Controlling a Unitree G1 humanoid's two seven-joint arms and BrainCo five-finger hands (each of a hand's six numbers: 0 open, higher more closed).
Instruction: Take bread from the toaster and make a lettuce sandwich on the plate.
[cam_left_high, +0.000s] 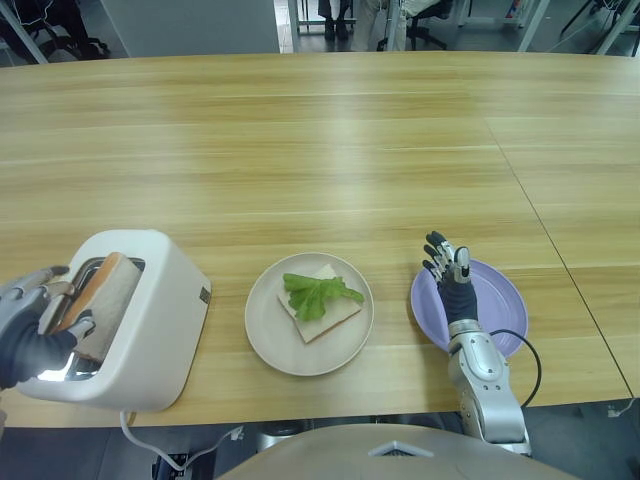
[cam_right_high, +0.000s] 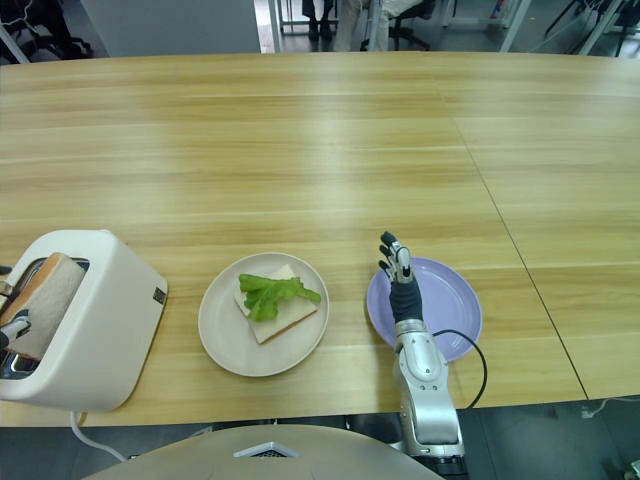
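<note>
Left hand: the robot's dark left hand (cam_left_high: 30, 325) is closing at the table's left edge, fingers still mostly spread around the tan toasted bread slice (cam_left_high: 105, 290).
Toaster: the white rounded toaster (cam_left_high: 160, 310) is sitting near the front edge of the long wooden table (cam_left_high: 320, 150), the slice standing partly out of its slot.
Step advice: judging by the hand's pose, the lift is looking best done straight up along the slot, so the slice is not scraping the walls or tipping the toaster; a gentle squeeze is probably sparing the crumb.
Beige plate: the round beige plate (cam_left_high: 270, 340) is waiting just right of the toaster, carrying a pale square bread slice (cam_left_high: 335, 318) with a green lettuce leaf (cam_left_high: 318, 292) lying on top.
Right hand: the silver-and-black right hand (cam_left_high: 450, 270) is hovering over the left rim of the round purple plate (cam_left_high: 500, 300), fingers straight, slightly apart, holding nothing.
Count: one toaster, two bread slices, one lettuce leaf, two plates, two hands.
</note>
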